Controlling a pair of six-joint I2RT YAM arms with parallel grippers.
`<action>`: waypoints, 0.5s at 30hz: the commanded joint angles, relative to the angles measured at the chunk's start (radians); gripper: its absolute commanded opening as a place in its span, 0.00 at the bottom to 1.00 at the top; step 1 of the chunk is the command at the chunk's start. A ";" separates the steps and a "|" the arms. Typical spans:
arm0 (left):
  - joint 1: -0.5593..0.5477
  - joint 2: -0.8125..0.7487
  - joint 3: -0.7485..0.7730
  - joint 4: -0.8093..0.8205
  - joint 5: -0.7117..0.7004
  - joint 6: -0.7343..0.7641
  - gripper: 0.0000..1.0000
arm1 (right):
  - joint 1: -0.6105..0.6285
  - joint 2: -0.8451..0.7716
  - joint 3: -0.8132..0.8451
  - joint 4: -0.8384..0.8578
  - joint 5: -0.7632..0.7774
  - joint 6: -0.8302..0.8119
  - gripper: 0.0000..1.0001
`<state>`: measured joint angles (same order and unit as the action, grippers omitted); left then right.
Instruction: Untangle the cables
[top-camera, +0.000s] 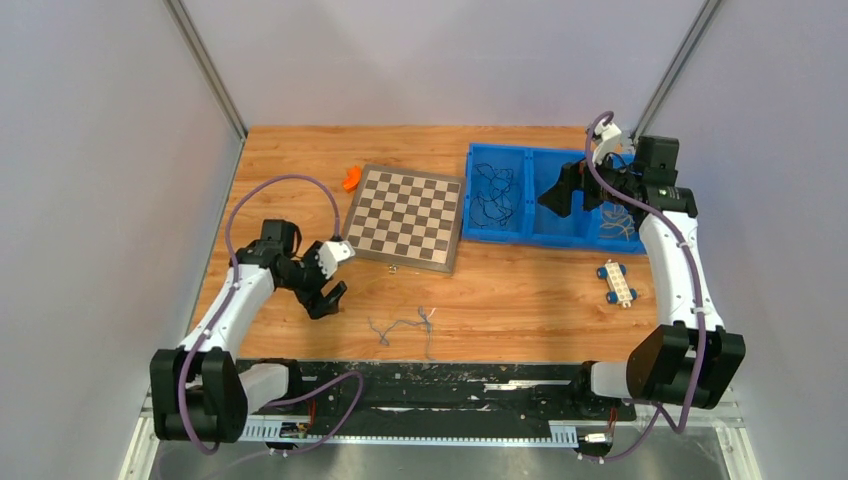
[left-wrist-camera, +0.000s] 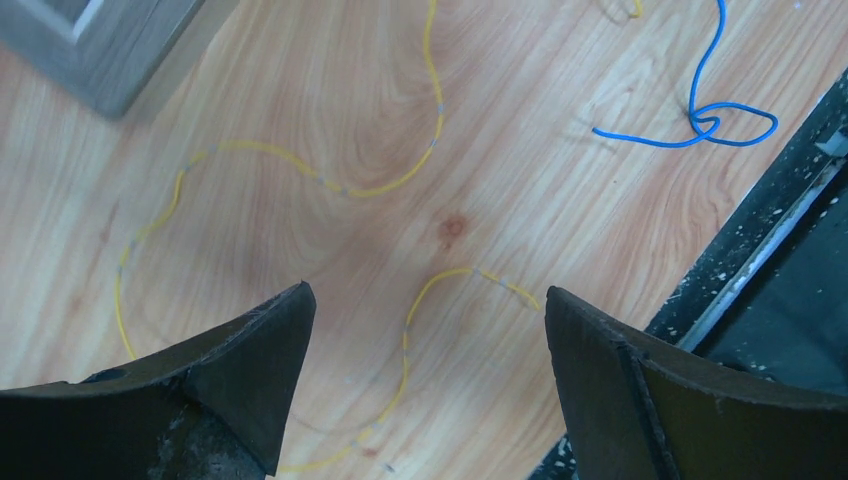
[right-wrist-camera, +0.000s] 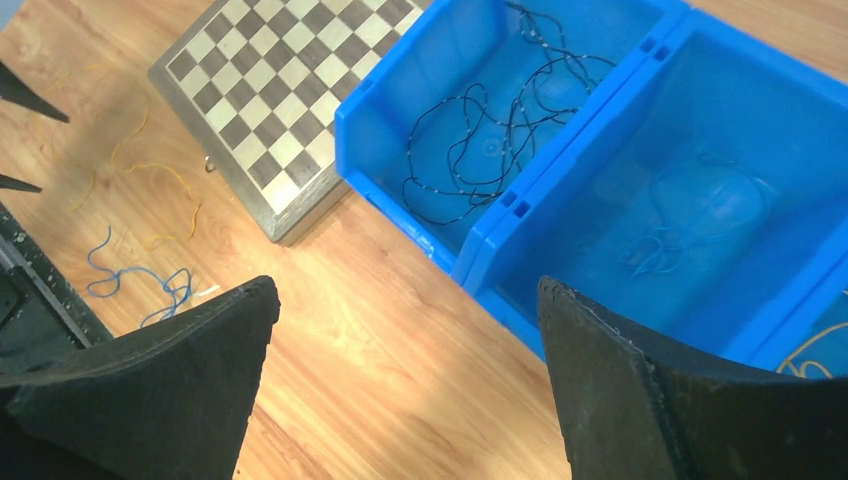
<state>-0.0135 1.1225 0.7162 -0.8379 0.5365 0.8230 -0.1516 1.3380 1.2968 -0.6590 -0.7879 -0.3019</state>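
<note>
Left gripper (left-wrist-camera: 425, 300) spread wide, empty, right over the yellow cable (left-wrist-camera: 406, 345) on the table – strand curls lengthwise through the gap, blue cable (left-wrist-camera: 705, 122) just beyond – right gripper (right-wrist-camera: 408, 290) parted too, well away above the bins (right-wrist-camera: 560, 165).

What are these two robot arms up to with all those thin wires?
They are meant to untangle the wires, but right now neither holds one. The left gripper, open, hovers over a loose yellow wire on the table, with a looped blue wire nearby. The right gripper, also open, hangs above the blue bin, where a black tangle lies in one compartment.
</note>
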 joint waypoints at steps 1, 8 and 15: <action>-0.119 0.056 0.009 0.118 -0.017 0.136 0.93 | 0.023 -0.028 0.006 -0.015 -0.032 -0.031 1.00; -0.256 0.244 0.015 0.283 -0.128 0.144 0.87 | 0.029 -0.039 0.025 -0.020 -0.046 -0.011 1.00; -0.314 0.317 0.034 0.291 -0.215 0.147 0.51 | 0.030 -0.068 0.021 -0.024 -0.064 -0.008 1.00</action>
<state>-0.3054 1.4368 0.7303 -0.5732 0.3775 0.9535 -0.1268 1.3170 1.2911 -0.6937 -0.8089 -0.3080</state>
